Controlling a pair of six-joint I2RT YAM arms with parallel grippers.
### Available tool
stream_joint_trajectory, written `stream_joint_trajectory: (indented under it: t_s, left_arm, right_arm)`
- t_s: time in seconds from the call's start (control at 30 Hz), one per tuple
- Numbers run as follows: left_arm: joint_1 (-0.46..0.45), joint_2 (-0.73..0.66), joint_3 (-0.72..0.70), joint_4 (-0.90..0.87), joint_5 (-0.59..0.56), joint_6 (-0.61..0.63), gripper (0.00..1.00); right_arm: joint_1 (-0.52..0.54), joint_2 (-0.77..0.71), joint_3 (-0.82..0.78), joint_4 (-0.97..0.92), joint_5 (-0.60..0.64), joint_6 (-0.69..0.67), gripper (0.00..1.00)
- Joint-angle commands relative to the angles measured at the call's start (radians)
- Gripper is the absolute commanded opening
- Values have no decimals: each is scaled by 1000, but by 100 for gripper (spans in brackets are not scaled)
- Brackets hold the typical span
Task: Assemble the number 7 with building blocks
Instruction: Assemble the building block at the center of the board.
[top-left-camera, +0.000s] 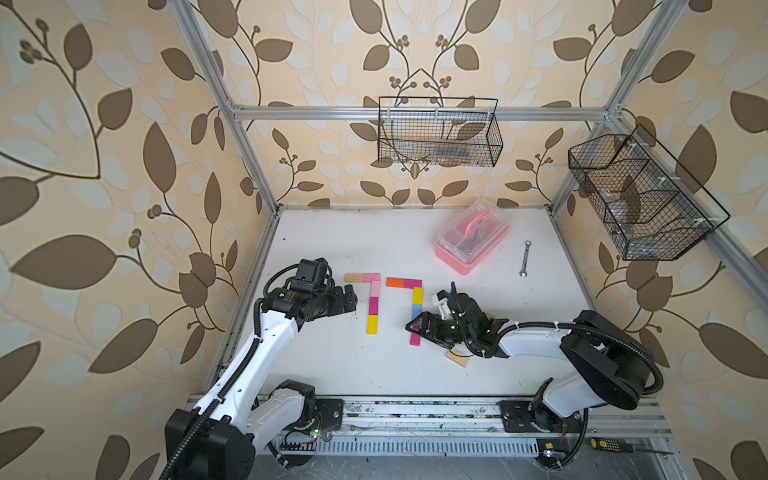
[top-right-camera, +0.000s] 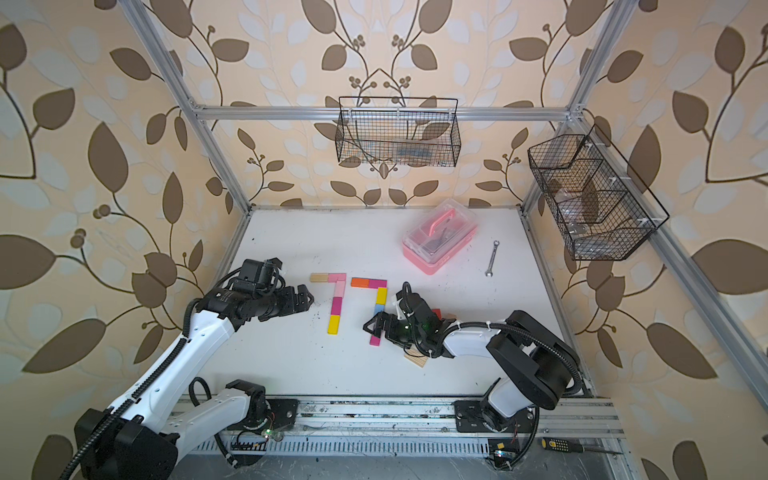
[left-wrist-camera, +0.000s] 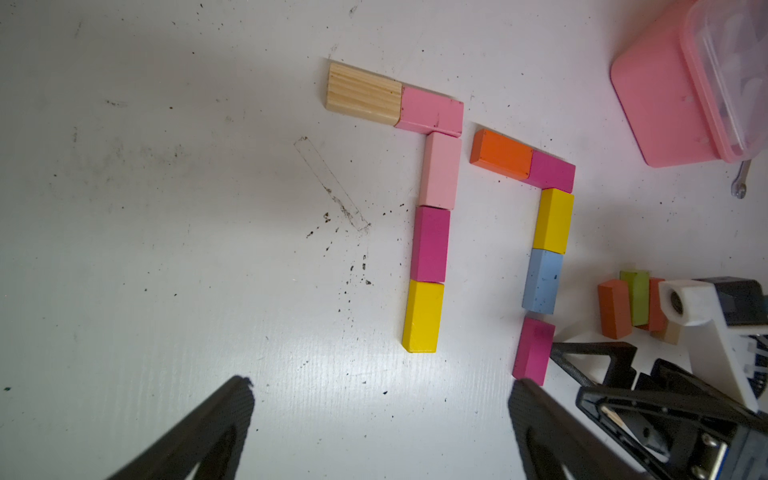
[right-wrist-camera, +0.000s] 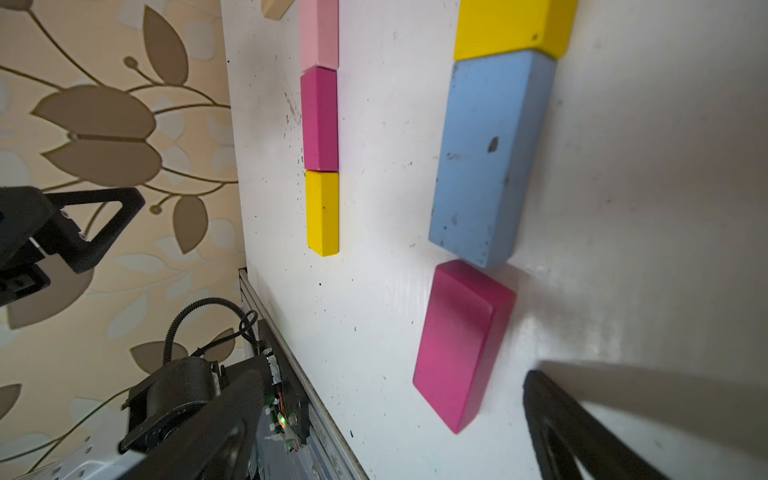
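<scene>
Though illegible — arm lettering (top-right-camera: 223, 294) near blocks (top-right-camera: 337, 306)

Robot lab test cell, not a lived-in room: alu-profile frame (top-left-camera: 415, 113) boxes in a white bench top (top-left-camera: 353, 374), w/ leaf-print wallpaper (top-left-camera: 104, 166) as backdrop panels behind the bars. Left arm (top-left-camera: 270, 332) & right arm (top-left-camera: 532, 343) sit on base plates on a slotted rail (top-left-camera: 415, 405) at the front edge. Back wire basket (top-left-camera: 436, 158) & side wire basket (top-left-camera: 648, 245) hang off the frame; wrench (top-left-camera: 525, 257), screwdriver (top-left-camera: 606, 444), pink tool box (top-left-camera: 453, 255) lie about.
</scene>
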Motion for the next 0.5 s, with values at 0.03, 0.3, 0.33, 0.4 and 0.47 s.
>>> stream_joint_trajectory:
  t_s: [0.03, 0.3, 0.33, 0.4, 0.47]
  left_arm:
    - [4, -12, 0, 9, -3, 24, 99]
    - [4, -11, -1, 9, 3, 26, 99]
    - [4, -11, -1, 10, 2, 26, 99]
    - [4, -11, 0, 9, 5, 25, 99]
    - [4, -11, -2, 9, 4, 26, 99]
  right_arm:
    - [-3, 1, -17, -5, 1, -7, 99]
    - [-2, 38, -15, 32, -11, 3, 99]
    - [-2, 43, -13, 34, -11, 4, 99]
    - [-3, 51, -10, 38, -13, 4, 99]
    - [-2, 60, -7, 45, -14, 5, 99]
